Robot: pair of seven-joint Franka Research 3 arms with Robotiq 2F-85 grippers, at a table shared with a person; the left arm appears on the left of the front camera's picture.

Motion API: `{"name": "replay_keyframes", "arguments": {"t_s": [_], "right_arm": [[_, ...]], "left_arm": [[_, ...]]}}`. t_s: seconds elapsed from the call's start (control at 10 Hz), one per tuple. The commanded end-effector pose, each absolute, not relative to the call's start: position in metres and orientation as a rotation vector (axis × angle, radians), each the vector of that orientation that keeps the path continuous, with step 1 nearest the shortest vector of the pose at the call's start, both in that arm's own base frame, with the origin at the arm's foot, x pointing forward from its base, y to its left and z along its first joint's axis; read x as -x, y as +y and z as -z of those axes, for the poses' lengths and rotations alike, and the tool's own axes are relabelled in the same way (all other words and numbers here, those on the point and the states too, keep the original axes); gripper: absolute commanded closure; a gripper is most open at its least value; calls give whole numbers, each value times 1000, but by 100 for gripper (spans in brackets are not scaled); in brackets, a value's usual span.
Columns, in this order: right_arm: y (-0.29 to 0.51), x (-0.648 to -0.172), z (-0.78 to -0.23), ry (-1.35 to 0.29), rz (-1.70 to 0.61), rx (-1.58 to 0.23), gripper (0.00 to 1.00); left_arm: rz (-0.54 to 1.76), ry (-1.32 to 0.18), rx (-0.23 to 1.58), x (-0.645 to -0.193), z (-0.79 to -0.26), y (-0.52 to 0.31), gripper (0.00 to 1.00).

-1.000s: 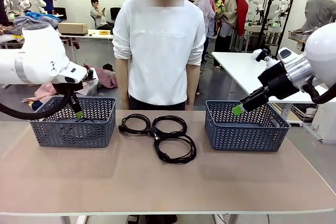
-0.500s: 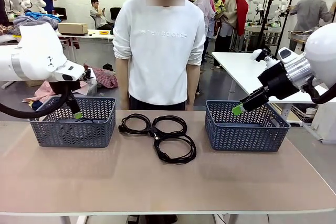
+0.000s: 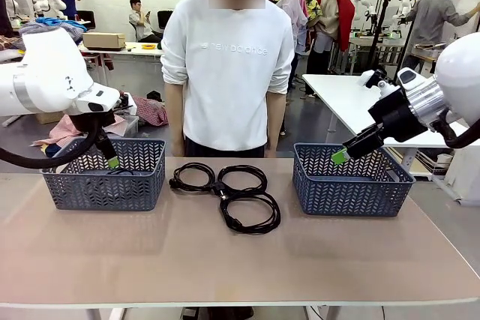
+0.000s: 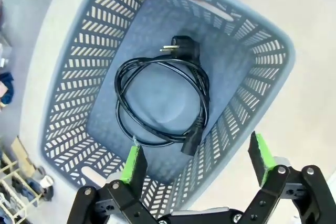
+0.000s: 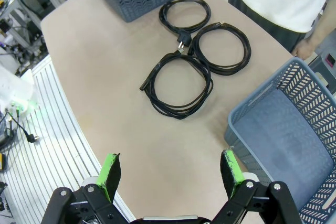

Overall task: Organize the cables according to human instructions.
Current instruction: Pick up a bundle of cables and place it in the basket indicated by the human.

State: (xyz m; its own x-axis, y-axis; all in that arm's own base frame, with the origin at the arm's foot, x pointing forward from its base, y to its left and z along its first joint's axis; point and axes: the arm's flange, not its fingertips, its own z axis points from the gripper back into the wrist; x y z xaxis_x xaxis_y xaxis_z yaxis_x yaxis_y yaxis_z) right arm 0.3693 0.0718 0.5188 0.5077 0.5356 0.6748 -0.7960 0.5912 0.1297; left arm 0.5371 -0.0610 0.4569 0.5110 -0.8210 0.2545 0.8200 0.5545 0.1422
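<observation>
Cables (image 3: 223, 191) black rubbery, slight sheen; baskets (image 3: 105, 189) grey-blue perforated plastic; tabletop (image 3: 225, 260) smooth matt beige.

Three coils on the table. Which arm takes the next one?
Probably right: the right fingers, open, face all three coils; the left fingers hang over the basket holding one cable.

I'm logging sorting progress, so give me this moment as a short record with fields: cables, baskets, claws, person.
cables sorted: one coiled cable lying in the left basket
cables left: three coils on the table, between the baskets
right basket: no cable seen inside
left claw: open, above the left basket, holding nothing
right claw: open, raised by the right basket's edge, holding nothing
person: standing at the far side
</observation>
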Motion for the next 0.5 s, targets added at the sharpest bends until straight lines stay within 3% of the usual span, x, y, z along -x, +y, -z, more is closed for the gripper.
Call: {"name": "replay_keyframes", "arguments": {"t_s": [0.0,0.4], "right_arm": [[71,-372,-516,-651,-855,-486,0],[71,-372,-516,-651,-855,-486,0]], "left_arm": [[999,-295,-17,-539,-454,-60,0],[971,-391,42,-510,-472,-82,0]]}}
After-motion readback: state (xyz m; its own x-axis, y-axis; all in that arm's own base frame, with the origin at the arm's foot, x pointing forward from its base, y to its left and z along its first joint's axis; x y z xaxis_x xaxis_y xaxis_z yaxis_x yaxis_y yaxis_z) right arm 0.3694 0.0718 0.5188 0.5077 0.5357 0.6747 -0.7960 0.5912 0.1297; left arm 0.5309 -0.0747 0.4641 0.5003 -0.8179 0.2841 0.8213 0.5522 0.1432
